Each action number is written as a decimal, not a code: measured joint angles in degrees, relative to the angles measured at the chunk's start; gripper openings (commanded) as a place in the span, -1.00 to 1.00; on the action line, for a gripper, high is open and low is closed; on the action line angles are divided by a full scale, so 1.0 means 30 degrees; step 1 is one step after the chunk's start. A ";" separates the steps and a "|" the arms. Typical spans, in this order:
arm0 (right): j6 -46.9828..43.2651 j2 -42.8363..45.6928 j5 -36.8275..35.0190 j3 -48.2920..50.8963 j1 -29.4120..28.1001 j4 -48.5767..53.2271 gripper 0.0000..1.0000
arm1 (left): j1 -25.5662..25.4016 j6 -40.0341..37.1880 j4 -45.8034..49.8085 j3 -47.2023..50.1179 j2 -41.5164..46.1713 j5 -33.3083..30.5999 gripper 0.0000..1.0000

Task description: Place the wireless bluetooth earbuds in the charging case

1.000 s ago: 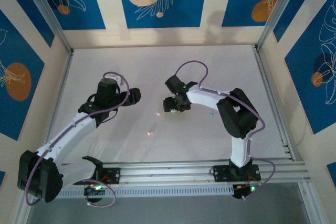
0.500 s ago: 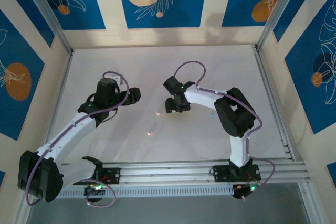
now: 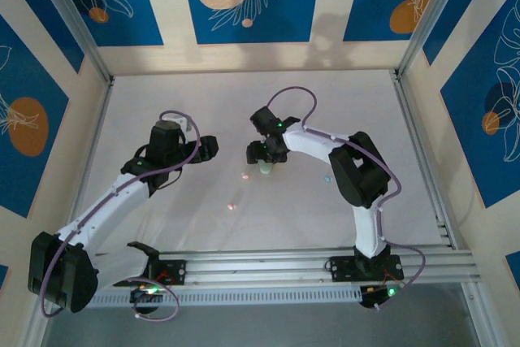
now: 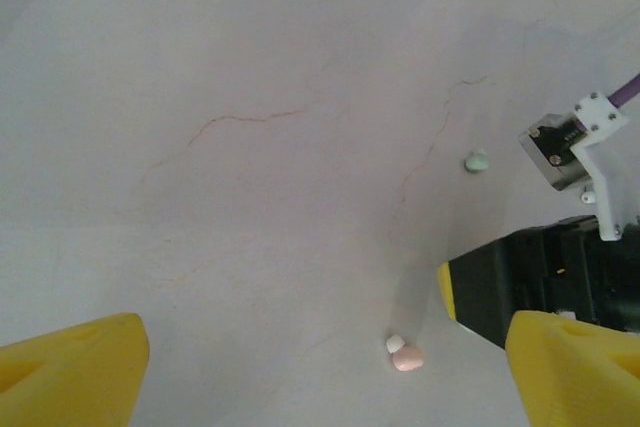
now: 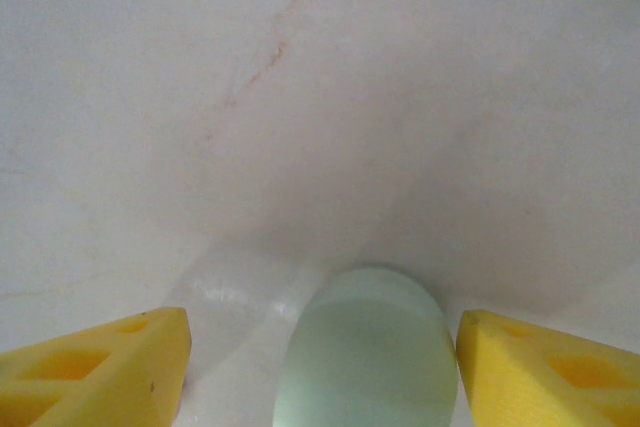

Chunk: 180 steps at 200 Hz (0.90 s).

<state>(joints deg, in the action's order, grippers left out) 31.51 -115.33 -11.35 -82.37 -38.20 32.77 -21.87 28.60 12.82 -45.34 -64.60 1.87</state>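
Three earbuds lie loose on the table [image 3: 162,95], so insertion proper hasn't begun, by my reading. The pink earbud [image 3: 245,175] sits just near-left of the right gripper [image 5: 320,332]. A second pink earbud [image 3: 232,206] is nearer still, twd the arm bases. A light blue earbud [image 3: 327,176] lies well to the right, beside the right arm.

The mint case [image 5: 365,352] is a rounded pebble sitting btwn the right gripper's yellow fingers [image 5: 95,367]. The pincer is apart, w/ a gap showing on the left side of the case, so nothing is clamped. Whether the lid is up or down I can't tell from this angle.

The left gripper [image 4: 325,332] hangs to the left at mid-table, jaws wide apart and holding nothing. In its wrist view the pink earbud lies just ahead, w/ a tiny white bit touching it.

Step in hand, prob.: securing or positioning the case, w/ the right arm straddling it.

Next move calls for:
- centring the right fingers on the case's flanks before closing, since a rounded shell may squirt out if pinched off-centre
- the left arm dropping over the pink earbud and narrowing a lot, as the bead is far smaller than the jaw gap
- keeping the two grippers from crowding, as they're near each other
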 measured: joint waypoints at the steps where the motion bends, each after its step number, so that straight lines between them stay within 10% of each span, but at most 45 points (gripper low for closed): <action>1: 0.0000 -0.0015 0.0000 -0.0022 0.0000 0.0015 0.41 | 0.0007 0.0000 0.0000 0.0000 0.0000 0.0000 0.83; 180: -0.2805 0.0291 -0.1727 0.1406 -0.1071 0.0138 0.00 | 0.0036 0.0000 0.0000 0.0000 0.0000 0.0007 0.84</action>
<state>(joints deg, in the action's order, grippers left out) 23.09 -114.45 -16.53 -78.15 -41.41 33.19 -21.76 28.60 12.82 -45.34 -64.60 1.89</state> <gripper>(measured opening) 0.546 0.918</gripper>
